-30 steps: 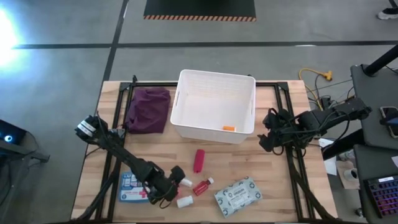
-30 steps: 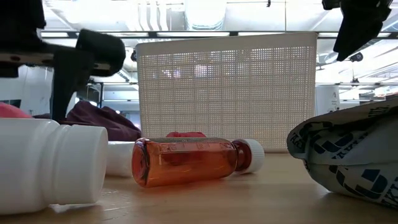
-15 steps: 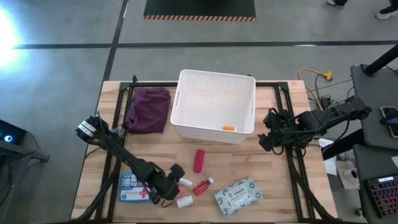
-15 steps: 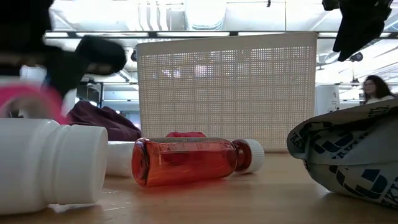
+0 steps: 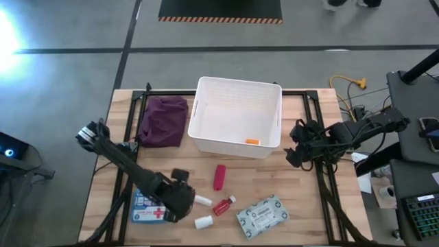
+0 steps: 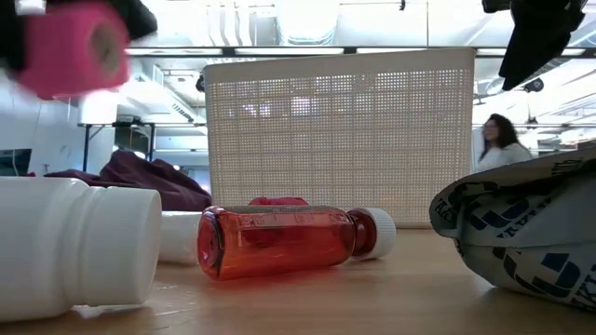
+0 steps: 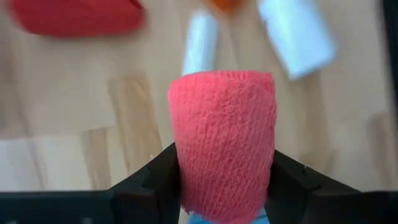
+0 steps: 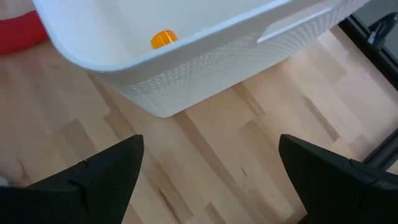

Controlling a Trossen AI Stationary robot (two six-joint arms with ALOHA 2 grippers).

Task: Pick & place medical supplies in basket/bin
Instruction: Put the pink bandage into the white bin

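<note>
My left gripper [image 5: 180, 197] is shut on the pink cube, a pink woven roll [image 7: 224, 155], which is also in the low view [image 6: 74, 46], above the near left of the table. Below it lie the first-aid box [image 5: 147, 206], two white vials [image 5: 203, 200], the red bottle [image 5: 223, 205], the red tube [image 5: 219, 176] and the grey-green packet [image 5: 262, 215]. The white bin [image 5: 236, 116] stands at the far middle with the orange bottle [image 5: 252, 142] inside. My right gripper [image 5: 296, 145] is open and empty, right of the bin. My left gripper pinches the pink roll between its two fingers [image 7: 155, 183], one on each opposite side [image 7: 186, 174]. The fingers point down from above. The roll is lifted clear of the table, high above the vials and the bottle in the low view.
A purple cloth [image 5: 163, 120] lies left of the bin. Bare wood shows between the bin and the supplies and at the right, under my right gripper [image 8: 205, 168]. A person [image 6: 498, 149] shows in the room behind the table.
My left gripper has risen from table height with the pink roll and gone a little toward the table's far side. The roll, low at the left of the low view a second ago, is now lifted clear. The other supplies have stayed in place.
</note>
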